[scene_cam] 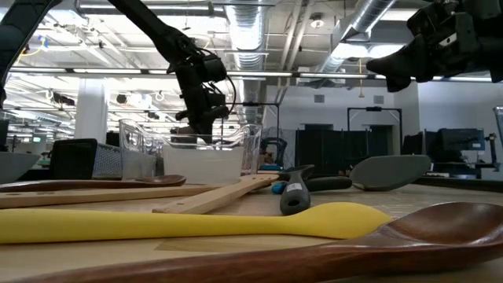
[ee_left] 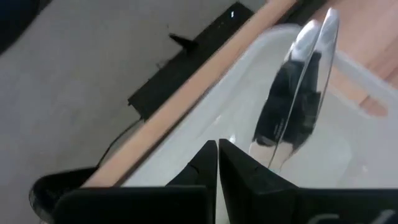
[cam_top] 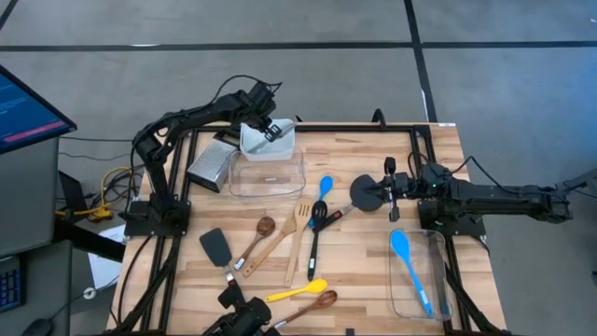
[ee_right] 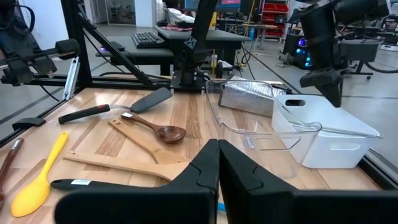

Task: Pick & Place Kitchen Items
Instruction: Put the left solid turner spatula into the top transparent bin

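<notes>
You see a grey concrete floor (cam_top: 280,56) around the wooden table (cam_top: 354,271), ceiling ducts (scene_cam: 259,16) overhead, a monitor (cam_top: 23,107) far left.

no legible text, labels, brands or numbers on any item, monitor lines unreadable

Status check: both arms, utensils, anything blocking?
Left gripper shut, empty, over white bin at table's far edge. Right gripper shut, empty, above table by grey spatula. Utensils loose mid-table; blue spoon in right tub. Nothing blocking.
</notes>
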